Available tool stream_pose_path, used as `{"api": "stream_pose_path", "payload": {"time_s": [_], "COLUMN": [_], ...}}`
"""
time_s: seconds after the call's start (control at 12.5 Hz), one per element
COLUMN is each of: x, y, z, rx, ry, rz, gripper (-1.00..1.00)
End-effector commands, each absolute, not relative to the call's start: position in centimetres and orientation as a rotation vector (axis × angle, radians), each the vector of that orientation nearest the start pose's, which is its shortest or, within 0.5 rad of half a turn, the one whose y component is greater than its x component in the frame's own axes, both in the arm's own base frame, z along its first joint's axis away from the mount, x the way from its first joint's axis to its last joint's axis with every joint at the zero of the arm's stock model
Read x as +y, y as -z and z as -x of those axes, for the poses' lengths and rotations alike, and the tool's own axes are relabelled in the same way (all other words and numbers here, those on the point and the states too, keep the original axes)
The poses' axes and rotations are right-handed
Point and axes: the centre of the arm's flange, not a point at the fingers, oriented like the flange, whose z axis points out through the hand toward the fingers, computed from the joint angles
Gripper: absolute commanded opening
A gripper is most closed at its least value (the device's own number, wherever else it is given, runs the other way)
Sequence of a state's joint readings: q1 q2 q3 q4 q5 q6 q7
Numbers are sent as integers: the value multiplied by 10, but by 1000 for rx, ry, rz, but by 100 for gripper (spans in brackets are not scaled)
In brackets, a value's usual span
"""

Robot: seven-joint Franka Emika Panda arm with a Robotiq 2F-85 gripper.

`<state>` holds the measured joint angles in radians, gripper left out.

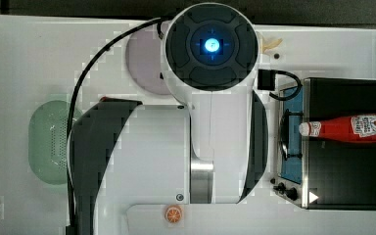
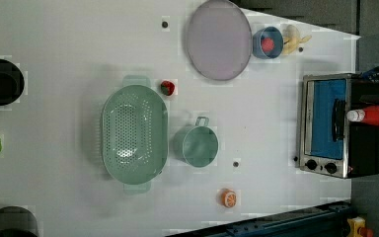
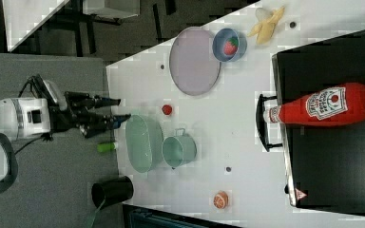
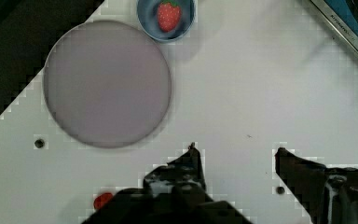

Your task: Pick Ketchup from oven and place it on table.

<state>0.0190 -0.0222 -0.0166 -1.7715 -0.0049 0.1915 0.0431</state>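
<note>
The Ketchup (image 1: 345,129) (image 2: 375,115) (image 3: 323,105), a red bottle with a white cap, lies on its side on the black roof of the oven (image 1: 342,171) (image 2: 325,148) (image 3: 332,161). Its cap points toward the handle side above the blue glass door. My gripper (image 3: 116,108) (image 4: 235,151) hangs open high over the white table (image 1: 29,58) (image 4: 242,84), well away from the bottle and holding nothing. In the wrist view its dark fingers (image 4: 186,168) stand wide apart near a lilac plate (image 4: 107,84), with a corner of the oven (image 4: 349,23) at the edge.
A blue bowl holding a strawberry (image 2: 268,43) and a banana (image 2: 293,39) sit beside the lilac plate (image 2: 218,39). A green colander (image 2: 134,133), green pot (image 2: 196,144), loose strawberry (image 2: 167,88) and orange half (image 2: 228,197) lie mid-table. Dark cups (image 2: 0,81) stand at the left view's left.
</note>
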Motion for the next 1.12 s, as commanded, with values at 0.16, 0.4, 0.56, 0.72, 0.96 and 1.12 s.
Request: {"api": "stream_pose_path", "payload": {"time_s": [0.16, 0.4, 0.56, 0.72, 0.96, 1.12], "x": [-37, -46, -66, -98, -163, -204], "y": [-639, -637, -631, -620, -598, -578], "z": [-466, -468, -470, -475, -484, -488], "rx": [1347, 1368, 1416, 1497, 1649, 1747], "ry": [21, 24, 12, 1, 33, 53], "rz": [2807, 2792, 2763, 2713, 2609, 2547], "gripper": [82, 100, 100, 100, 100, 100]}}
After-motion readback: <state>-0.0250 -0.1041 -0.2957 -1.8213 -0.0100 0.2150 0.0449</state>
